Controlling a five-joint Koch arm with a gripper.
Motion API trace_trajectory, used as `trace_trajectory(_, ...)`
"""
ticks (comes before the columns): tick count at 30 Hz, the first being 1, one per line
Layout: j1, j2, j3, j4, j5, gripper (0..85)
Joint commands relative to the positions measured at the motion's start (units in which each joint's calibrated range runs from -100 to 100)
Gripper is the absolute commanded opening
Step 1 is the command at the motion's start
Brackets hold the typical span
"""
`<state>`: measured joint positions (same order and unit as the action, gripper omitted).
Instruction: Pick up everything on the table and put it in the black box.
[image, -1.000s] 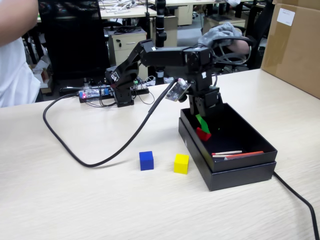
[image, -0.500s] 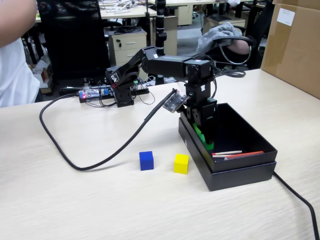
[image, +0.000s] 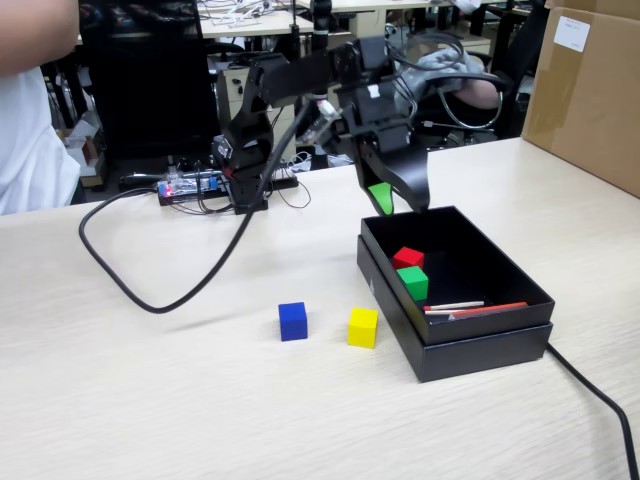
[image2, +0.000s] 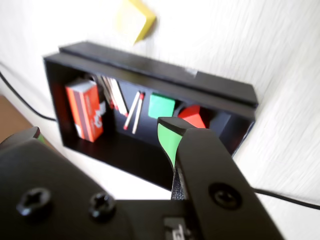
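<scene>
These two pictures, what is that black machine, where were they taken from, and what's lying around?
It is a small hobby robot arm bolted to a pale table. One picture comes from a fixed camera beside the table; the other rides on the arm's wrist, looking down past its tool, which hangs empty above the black box. Whether the tool is open is unclear. Inside the box lie a red cube, a green cube and thin sticks. A blue cube and a yellow cube still sit on the table, near a thick black cable.
</scene>
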<state>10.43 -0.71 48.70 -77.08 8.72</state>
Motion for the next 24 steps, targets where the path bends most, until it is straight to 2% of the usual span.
trace_trajectory(1,-2.15,-9.67,-0.29,-1.15,-1.12,46.5)
trace_trajectory(6,-6.3,-11.28,-4.64,-1.15,-2.88,48.0)
trace_trajectory(12,-9.91,-7.38,-10.89,-1.15,-3.57,49.3)
trace_trajectory(24,-11.48,9.95,-10.26,-1.06,-3.71,49.6)
